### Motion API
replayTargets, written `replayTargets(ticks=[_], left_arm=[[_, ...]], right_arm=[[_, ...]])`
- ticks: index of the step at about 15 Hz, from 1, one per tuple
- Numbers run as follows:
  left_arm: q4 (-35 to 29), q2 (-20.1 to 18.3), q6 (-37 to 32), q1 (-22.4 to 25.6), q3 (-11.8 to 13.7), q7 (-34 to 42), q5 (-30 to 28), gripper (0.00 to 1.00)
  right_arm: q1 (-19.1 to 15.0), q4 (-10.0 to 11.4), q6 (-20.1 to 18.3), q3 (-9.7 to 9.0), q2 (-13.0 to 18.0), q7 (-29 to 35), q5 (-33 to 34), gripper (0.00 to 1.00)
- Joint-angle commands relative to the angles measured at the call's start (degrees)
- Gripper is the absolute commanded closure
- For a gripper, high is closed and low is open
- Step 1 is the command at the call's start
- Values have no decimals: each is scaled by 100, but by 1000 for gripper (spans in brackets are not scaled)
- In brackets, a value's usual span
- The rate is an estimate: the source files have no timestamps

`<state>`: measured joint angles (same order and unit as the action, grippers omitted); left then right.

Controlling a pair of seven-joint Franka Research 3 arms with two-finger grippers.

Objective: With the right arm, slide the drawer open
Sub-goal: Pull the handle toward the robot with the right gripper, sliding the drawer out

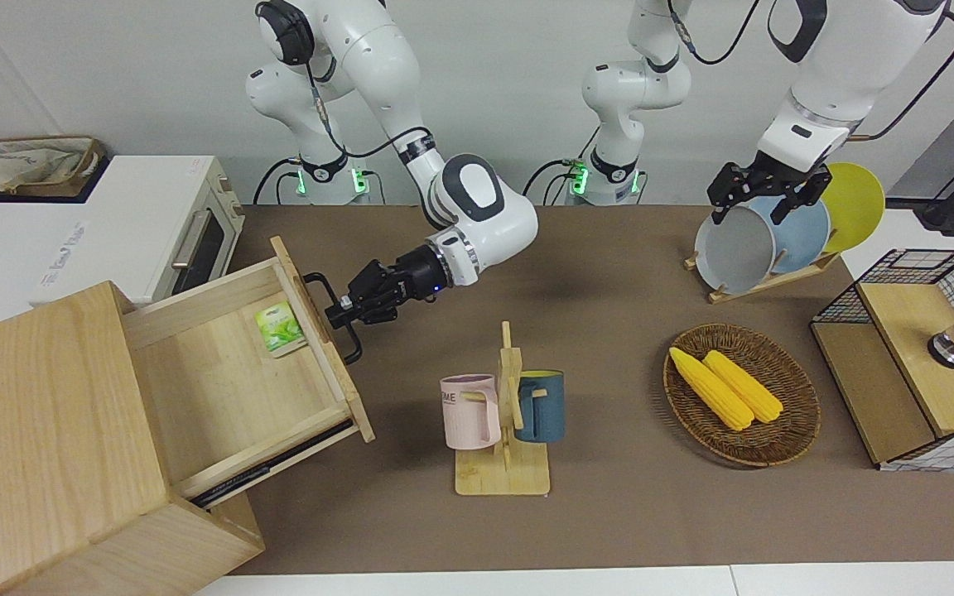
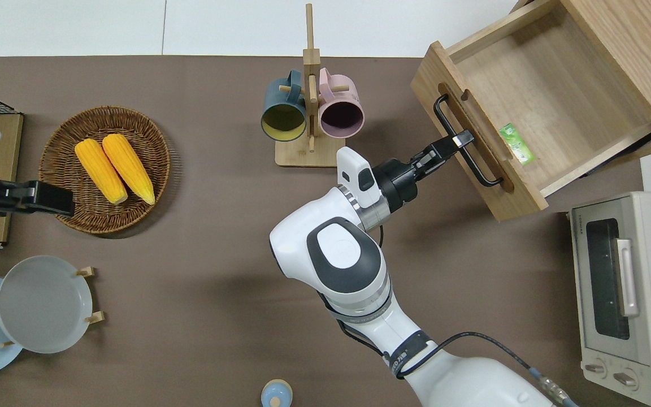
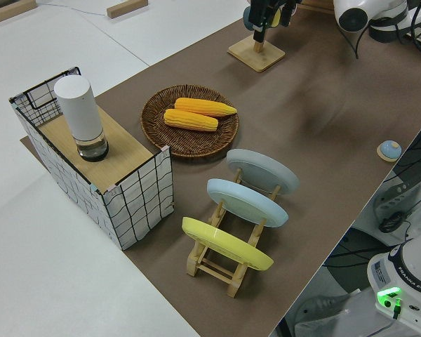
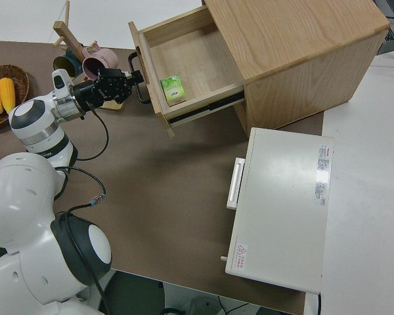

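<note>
Right arm (image 2: 354, 249) reaches across the desk (image 2: 218, 237) toward its own end. Right claw (image 2: 454, 142) is clamped shut on the black bar handle (image 2: 464, 148) of the drawer (image 2: 523, 107), gripping near mid-bar. Drawer sits pulled well out of the pale wood cabinet (image 1: 38, 439), which stands farther from the robots than the white toaster oven (image 2: 625, 294). 1 small green packet (image 2: 516, 144) lies inside, against the front panel. Left arm parked; its claw (image 1: 763, 189): open.

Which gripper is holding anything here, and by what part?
The right gripper grips the drawer by its black bar handle, near the bar's middle. The left arm is parked.
</note>
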<state>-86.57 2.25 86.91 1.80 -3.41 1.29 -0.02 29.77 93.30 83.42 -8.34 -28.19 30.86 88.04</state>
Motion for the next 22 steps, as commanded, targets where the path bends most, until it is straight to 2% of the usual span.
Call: replayTargets(ticks=[1, 7, 9, 10, 11, 12, 16, 20, 22], left_arm=[[140, 65, -113, 22, -37, 55, 98, 7], [149, 65, -113, 22, -37, 55, 98, 7], [149, 65, -113, 22, -37, 55, 98, 7], [149, 65, -113, 22, -37, 55, 98, 7], [149, 65, -113, 22, -37, 55, 98, 7], [149, 65, -113, 22, -37, 55, 98, 7], [149, 65, -113, 22, -37, 55, 98, 7], [140, 65, -113, 22, -37, 55, 98, 7], [140, 65, -113, 22, -37, 55, 98, 7]], right_arm=[[161, -207, 43, 17, -29, -432, 99, 969], [372, -207, -247, 17, -38, -423, -6, 946], [381, -216, -247, 17, -38, -431, -6, 752], [381, -285, -247, 26, -46, -423, -15, 501], [381, -312, -247, 26, -46, -414, -84, 337], [381, -312, -247, 35, -46, -379, -103, 20], [390, -321, -247, 52, -46, -283, -172, 17], [486, -374, -247, 52, -46, 402, -585, 17], [679, -549, -247, 43, -46, 814, -998, 17]])
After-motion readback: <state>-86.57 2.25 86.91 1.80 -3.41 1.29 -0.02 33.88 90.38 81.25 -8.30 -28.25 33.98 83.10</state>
